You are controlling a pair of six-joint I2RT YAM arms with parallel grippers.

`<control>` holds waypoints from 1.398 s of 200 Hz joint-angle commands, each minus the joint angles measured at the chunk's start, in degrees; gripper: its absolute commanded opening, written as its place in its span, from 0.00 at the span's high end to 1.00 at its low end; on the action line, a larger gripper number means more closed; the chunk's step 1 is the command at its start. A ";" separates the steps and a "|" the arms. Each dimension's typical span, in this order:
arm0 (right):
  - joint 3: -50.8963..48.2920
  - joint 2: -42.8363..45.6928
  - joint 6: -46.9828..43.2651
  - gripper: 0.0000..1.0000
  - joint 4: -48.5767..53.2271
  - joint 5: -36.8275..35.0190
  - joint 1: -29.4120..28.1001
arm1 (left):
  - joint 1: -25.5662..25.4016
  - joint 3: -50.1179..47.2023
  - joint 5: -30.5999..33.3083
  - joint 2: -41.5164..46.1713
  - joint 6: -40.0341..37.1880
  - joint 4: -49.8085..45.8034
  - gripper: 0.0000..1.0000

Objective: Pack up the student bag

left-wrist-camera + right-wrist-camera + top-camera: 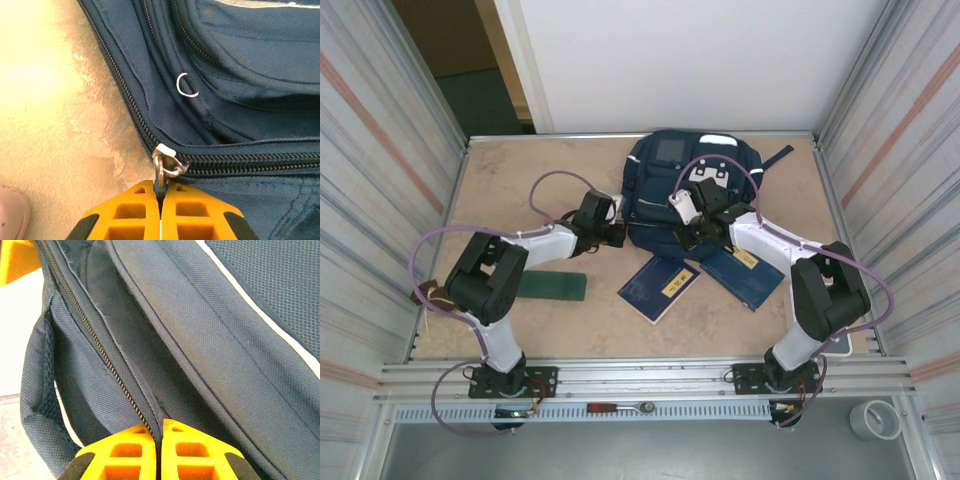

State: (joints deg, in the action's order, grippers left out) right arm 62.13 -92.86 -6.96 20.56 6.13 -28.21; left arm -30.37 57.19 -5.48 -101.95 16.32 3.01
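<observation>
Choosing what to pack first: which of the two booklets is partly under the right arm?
The right booklet: the right arm crosses its top edge. The left booklet lies in the open.

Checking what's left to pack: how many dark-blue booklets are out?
2: one booklet in front of the backpack, central; the second booklet beside it, partly under the right arm. Others may be hidden.

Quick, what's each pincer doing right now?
Left pincer: closed on the student bag's zipper pull.
Right pincer: closed on the bag's fabric edge.
</observation>
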 commanded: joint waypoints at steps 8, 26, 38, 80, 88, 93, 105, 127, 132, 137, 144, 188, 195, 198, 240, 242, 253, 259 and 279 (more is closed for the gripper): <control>5.65 0.66 2.96 1.00 2.02 2.83 1.24 | 0.86 -2.14 -2.19 7.62 0.03 -4.34 1.00; 8.28 -0.62 3.84 0.94 4.88 1.74 1.22 | -1.36 -2.21 -2.70 10.70 -0.15 -5.83 1.00; 9.47 -0.85 6.11 0.87 7.83 -2.57 1.83 | -3.37 -1.78 -2.71 11.79 -0.49 -7.23 1.00; 1.26 8.96 13.35 0.60 7.21 4.54 6.05 | -7.57 -0.42 -5.10 13.95 -0.49 -7.86 1.00; -1.23 11.64 11.86 0.54 4.61 7.58 5.32 | -7.68 -0.26 -5.86 14.13 -0.65 -7.82 1.00; -2.27 12.97 10.87 0.50 3.18 8.84 4.72 | -7.77 -0.18 -6.30 14.15 -0.74 -7.76 1.00; -3.62 14.63 8.19 0.44 1.25 10.62 2.71 | -7.76 0.00 -6.90 14.32 -1.06 -7.86 1.00; -3.56 14.18 3.63 0.30 -1.10 11.97 -0.58 | -7.75 0.68 -7.42 14.50 -1.81 -9.21 1.00; -3.25 13.61 2.62 0.27 -1.40 11.41 -1.26 | -7.69 0.63 -7.54 14.63 -1.86 -9.24 1.00; -2.88 12.94 1.84 0.26 -1.69 10.76 -1.73 | -7.72 0.57 -7.73 14.80 -1.90 -9.12 1.00; -2.23 11.82 0.67 0.26 -1.93 10.49 -2.42 | -7.75 0.39 -7.84 15.06 -1.86 -8.99 1.00; 0.27 3.72 -2.01 0.25 -5.35 13.41 -3.22 | -7.45 -0.31 -8.56 15.95 -1.30 -7.95 1.00; 0.27 2.70 -2.12 0.25 -5.92 13.73 -3.30 | -7.38 -0.47 -8.98 16.06 -1.12 -7.57 1.00; 0.25 2.26 -2.24 0.26 -6.13 13.75 -3.34 | -7.30 -0.62 -9.13 16.12 -1.02 -7.39 1.00; 0.83 -1.39 -3.76 0.56 -5.57 9.35 -3.83 | -5.97 -1.64 -10.27 16.66 -0.42 -6.43 1.00; 0.70 -1.32 -3.69 0.59 -5.56 9.17 -3.86 | -5.90 -1.75 -10.20 16.62 -0.41 -6.48 1.00; -0.22 -0.50 -3.28 0.76 -5.54 8.07 -3.87 | -5.31 -2.03 -9.34 16.85 -0.15 -6.58 1.00; -1.07 0.20 -3.15 0.83 -5.67 7.55 -3.72 | -5.00 -2.12 -8.40 16.85 -0.06 -6.87 1.00; -4.30 3.19 -2.41 0.96 -5.93 7.38 -3.12 | -3.39 -1.82 -4.08 16.33 -0.14 -8.88 1.00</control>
State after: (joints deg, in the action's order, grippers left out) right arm 60.82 -93.34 -9.74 14.37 17.67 -32.67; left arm -36.03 55.46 -13.65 -89.12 15.86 -5.93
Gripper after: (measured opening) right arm 0.099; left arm 0.062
